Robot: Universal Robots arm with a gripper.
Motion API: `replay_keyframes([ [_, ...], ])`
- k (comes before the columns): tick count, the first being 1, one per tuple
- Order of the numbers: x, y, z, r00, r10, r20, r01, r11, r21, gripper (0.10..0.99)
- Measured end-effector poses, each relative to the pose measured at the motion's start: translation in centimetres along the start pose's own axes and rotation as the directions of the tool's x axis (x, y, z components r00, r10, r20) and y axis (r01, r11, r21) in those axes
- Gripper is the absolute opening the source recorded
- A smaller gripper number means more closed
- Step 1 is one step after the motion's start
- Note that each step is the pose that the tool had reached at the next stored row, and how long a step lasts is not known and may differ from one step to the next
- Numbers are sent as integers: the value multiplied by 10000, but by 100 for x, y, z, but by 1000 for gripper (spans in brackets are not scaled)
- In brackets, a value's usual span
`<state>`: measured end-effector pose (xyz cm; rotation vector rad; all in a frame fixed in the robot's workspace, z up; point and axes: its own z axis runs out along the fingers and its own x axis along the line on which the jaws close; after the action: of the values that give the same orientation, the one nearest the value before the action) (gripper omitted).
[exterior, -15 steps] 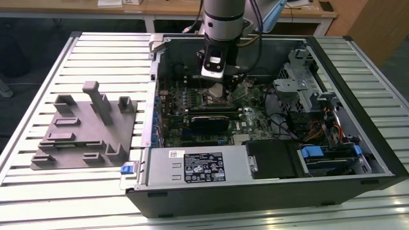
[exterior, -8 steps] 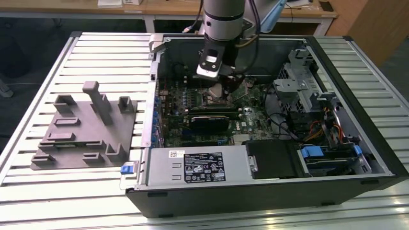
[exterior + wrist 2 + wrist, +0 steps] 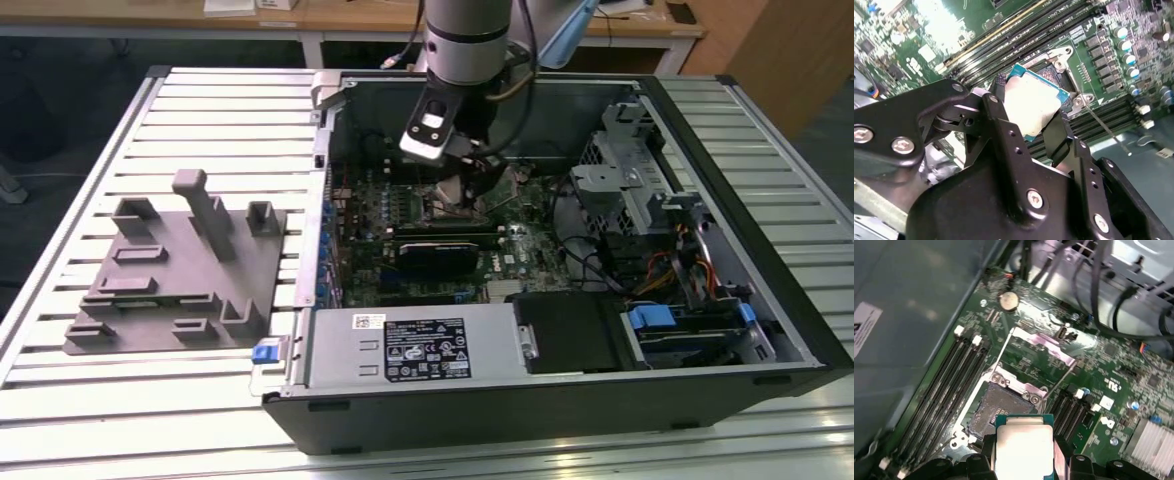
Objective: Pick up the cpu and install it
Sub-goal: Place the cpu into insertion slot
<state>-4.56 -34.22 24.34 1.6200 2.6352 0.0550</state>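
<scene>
The cpu, a flat square chip with a silvery-white top and a teal rim, sits between my gripper's black fingers. My gripper is shut on the cpu by two opposite edges. The chip hangs a little above the bare motherboard socket, whose metal load plate is swung open beside it. In the exterior view my gripper reaches down into the open computer case over the upper middle of the motherboard.
Memory slots run along both sides of the socket. A graphics card, a power supply and a drive cage with cables crowd the case. A grey fixture block lies on the slatted table at the exterior view's left.
</scene>
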Motion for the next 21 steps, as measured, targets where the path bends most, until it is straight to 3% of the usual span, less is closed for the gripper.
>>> replay_keyframes([
  [6, 0, 0, 2, 9940, 1089, 62, -1090, 9940, 21, 541],
  [11, 0, 0, 5, 9800, 1986, 114, -1987, 9801, 33, 541],
  [16, 0, -1, 11, 9580, 2861, 169, -2862, 9581, 42, 541],
  [21, 1, -1, 25, 9282, 3713, 222, -3715, 9284, 43, 541],
])
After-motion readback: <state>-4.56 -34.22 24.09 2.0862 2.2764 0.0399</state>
